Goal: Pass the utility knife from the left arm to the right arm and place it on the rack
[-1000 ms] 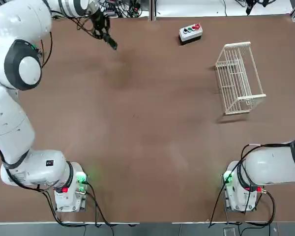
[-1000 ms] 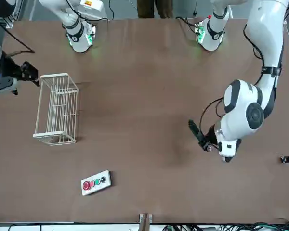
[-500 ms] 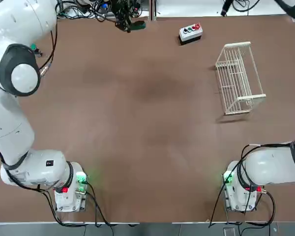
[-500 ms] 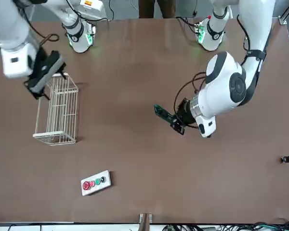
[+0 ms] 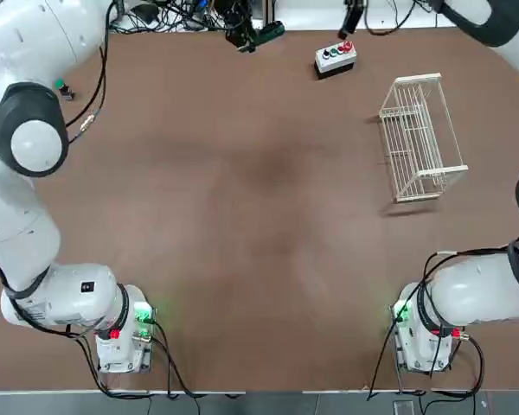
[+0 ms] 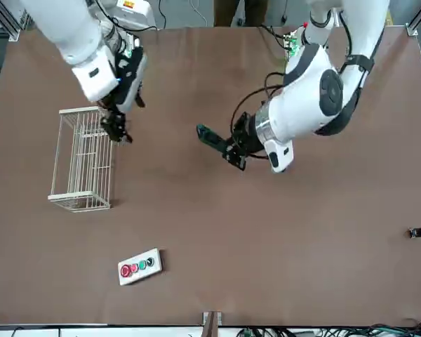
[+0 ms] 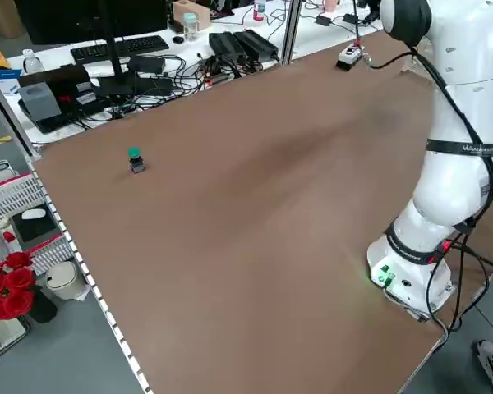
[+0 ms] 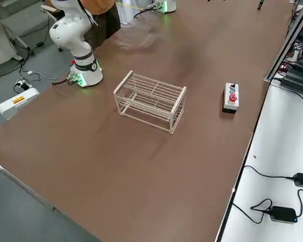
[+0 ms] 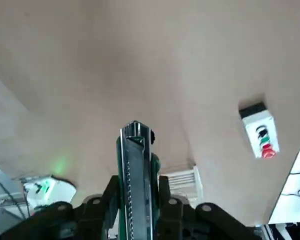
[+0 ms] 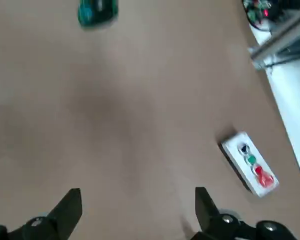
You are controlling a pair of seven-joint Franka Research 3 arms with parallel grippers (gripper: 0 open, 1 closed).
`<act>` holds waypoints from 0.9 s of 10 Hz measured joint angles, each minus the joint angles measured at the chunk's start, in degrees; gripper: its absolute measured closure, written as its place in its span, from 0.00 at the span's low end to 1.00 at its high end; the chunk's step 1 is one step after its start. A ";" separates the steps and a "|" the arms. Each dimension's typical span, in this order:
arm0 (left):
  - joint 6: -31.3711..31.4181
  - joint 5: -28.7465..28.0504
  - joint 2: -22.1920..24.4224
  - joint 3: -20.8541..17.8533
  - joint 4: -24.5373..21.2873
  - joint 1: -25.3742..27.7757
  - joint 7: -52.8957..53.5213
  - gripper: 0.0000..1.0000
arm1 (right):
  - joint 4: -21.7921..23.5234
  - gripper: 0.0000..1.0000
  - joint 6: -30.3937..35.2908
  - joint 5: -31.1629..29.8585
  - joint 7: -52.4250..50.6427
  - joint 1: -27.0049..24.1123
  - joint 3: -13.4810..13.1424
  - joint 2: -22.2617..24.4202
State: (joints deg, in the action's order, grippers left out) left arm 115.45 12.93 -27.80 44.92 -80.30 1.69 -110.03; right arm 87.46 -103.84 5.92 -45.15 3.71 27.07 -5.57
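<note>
Above the surface [image 6: 266,232], your left claw [image 6: 228,149] grips the utility knife [image 6: 212,137]; right claw [image 6: 116,126] released. Handover and rack [image 6: 84,160] placement remain.

Brown table in a cluttered lab

The brown tabletop [image 7: 230,213] stood on a grey floor [image 8: 20,50]. Beyond its far edge a white bench [image 7: 107,57] carried a keyboard [image 7: 119,48], black cables [image 7: 172,82] and power adapters [image 7: 242,45]. Red artificial roses [image 7: 6,283] and a white basket [image 7: 12,197] sat beside it.
</note>
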 joint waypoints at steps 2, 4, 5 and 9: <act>0.01 0.05 -0.07 0.05 0.77 -1.48 -2.28 0.65 | -4.25 0.00 -0.64 0.01 5.39 0.86 3.29 -3.27; 0.01 0.06 -0.16 0.06 0.79 -2.33 -2.83 0.65 | -6.02 0.00 -2.48 0.01 9.13 2.04 4.63 -4.79; 0.01 0.07 -0.18 0.06 0.80 -2.49 -3.17 0.65 | -6.09 0.00 -4.02 0.01 10.51 2.67 4.77 -5.46; 0.01 0.08 -0.18 0.20 0.92 -2.57 -4.26 0.65 | -6.13 0.00 -8.27 -1.35 16.57 6.37 5.29 -8.44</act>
State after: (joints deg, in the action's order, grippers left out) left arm 115.46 13.01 -27.98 45.12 -79.37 -0.88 -114.29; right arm 81.33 -112.11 4.57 -28.58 10.09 32.36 -14.01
